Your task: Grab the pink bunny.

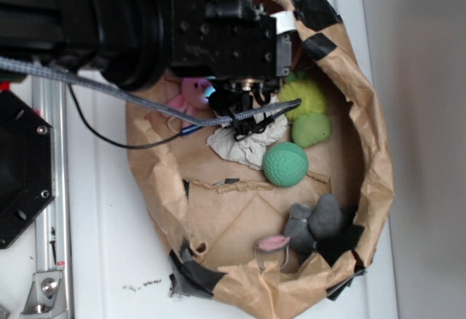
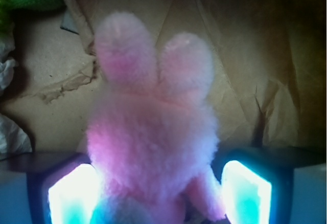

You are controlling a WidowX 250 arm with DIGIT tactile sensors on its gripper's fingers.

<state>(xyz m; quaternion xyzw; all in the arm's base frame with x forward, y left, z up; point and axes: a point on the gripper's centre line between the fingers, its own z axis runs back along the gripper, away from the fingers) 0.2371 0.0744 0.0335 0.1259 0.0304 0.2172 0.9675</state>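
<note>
A brown paper bag [image 1: 375,166], opened out with its rim rolled down and patched with black tape, is seen lying on a white table [image 1: 102,261]. All loose items are contained within it.

The pink bunny [image 1: 191,95] is located inside the bag, at the far side from the green ball [image 1: 285,164], close to the bag's wall. In the exterior view it is largely covered by the black arm [image 1: 131,20], with only part of its pink body showing below the arm.

In the wrist view the pink bunny [image 2: 153,142] is seen filling the centre of the frame, ears pointing upward, its lower body set between the two pincer fingers [image 2: 244,193]. The pincer [image 2: 158,196] is observed spread apart, one finger on each side of the bunny. Whether the pads are touching the plush cannot be told, as the fingers are washed out by glare.

A crumpled white paper wad [image 1: 244,144] is noted just beside the green ball, between it and the bunny. A yellow-green plush [image 1: 306,108] is noted near the ball, toward the bag's taped upper rim. A grey plush [image 1: 317,224] with a pink ear is recorded on the ball's other side, near the bag's lower rim, well apart from the bunny.

A black cable [image 1: 116,140] is seen trailing from the arm across the table.
</note>
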